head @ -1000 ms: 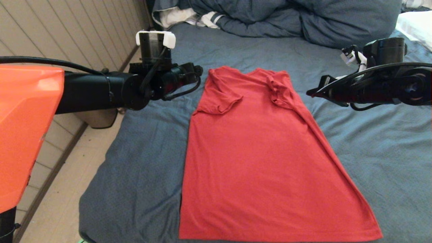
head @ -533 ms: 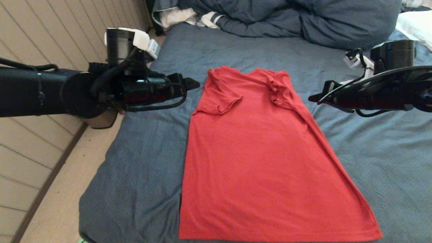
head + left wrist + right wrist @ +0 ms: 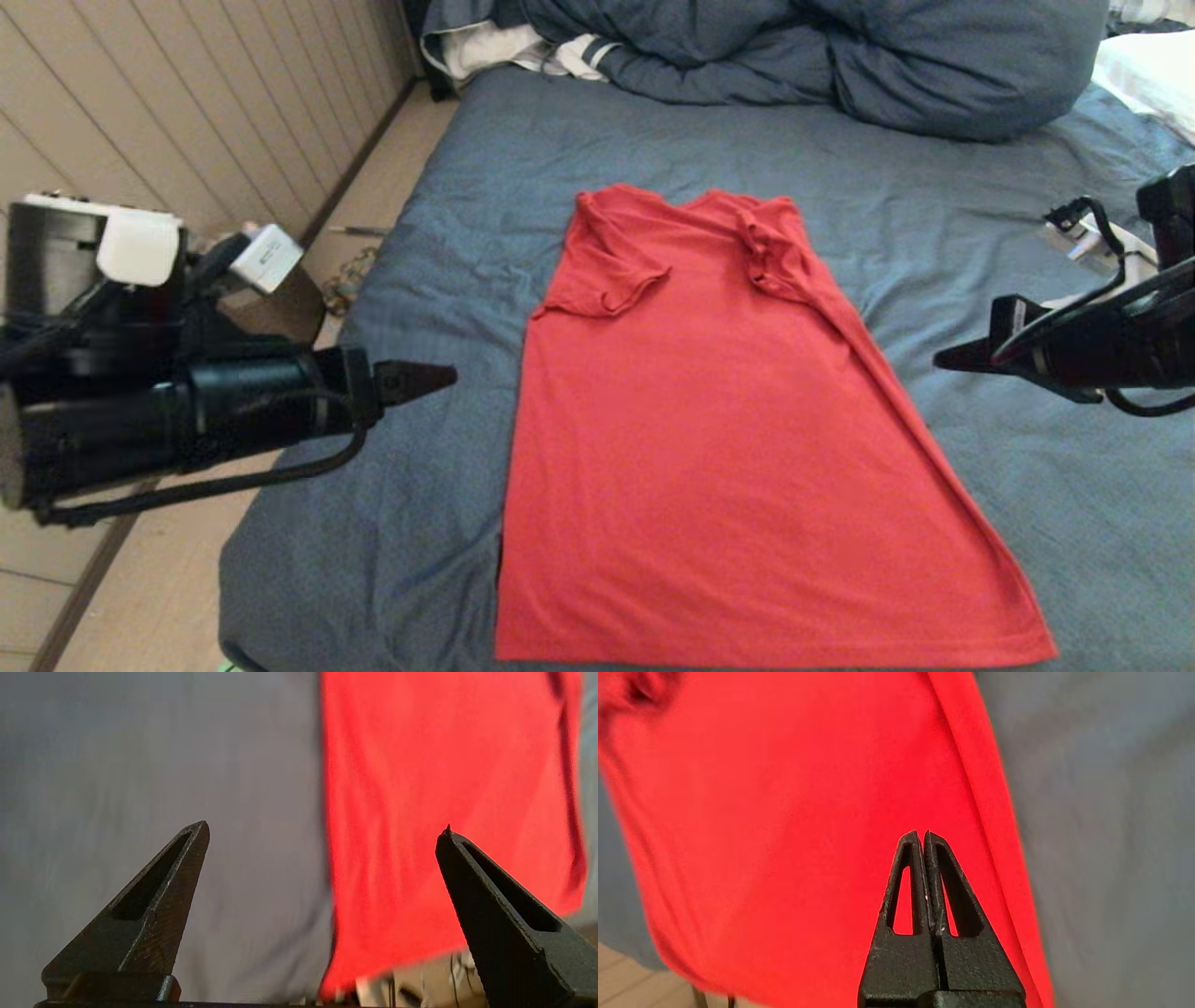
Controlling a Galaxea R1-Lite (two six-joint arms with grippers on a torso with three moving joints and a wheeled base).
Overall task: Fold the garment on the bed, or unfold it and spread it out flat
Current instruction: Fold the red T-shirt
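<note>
Fabric of the plain red short-sleeved T-shirt (image 3: 709, 439) lies flat mid-way across the wrinkled slate-blue bed sheet (image 3: 980, 233), sleeves folded in, the wide-open, empty left gripper (image 3: 425, 378) hovering beside its left edge, the closed, empty right gripper (image 3: 952, 359) beside its right.

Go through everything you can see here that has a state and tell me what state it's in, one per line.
garment: lying flat on the bed, plain side up, both sleeves folded in, not held
bed: sheet wrinkled
duvet: bunched at the far end of the bed
left gripper: open, empty, off the garment's left edge
right gripper: shut, empty, off the garment's right edge
</note>
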